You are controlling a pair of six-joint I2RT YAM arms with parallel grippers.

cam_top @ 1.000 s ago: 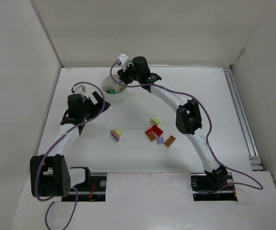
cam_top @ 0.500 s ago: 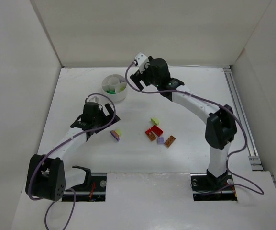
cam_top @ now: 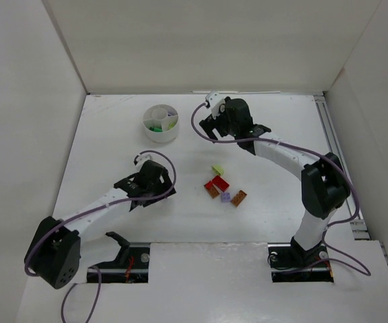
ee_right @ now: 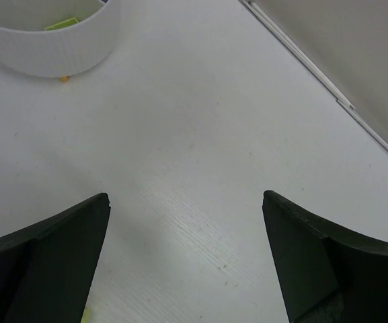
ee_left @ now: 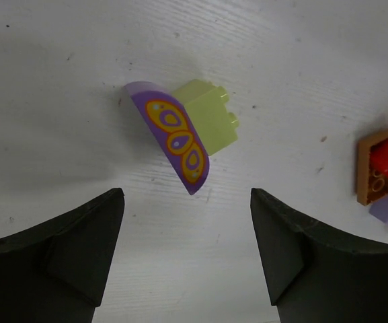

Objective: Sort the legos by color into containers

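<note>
Already sorted: some legos in dish (far edge).
Loose: several, worktop middle.
Left fingers, right fingers: spread, empty.

I work in a robotics lab test cell, not a lived-in room. My table is a bare white board, boxed in by plain white panels on the left, far and right sides. A metal rail runs along the right edge. My left arm and right arm are bolted at the near edge, a purple cable trailing loose. Only a divided white dish and a few toy bricks lie on the board.
</note>
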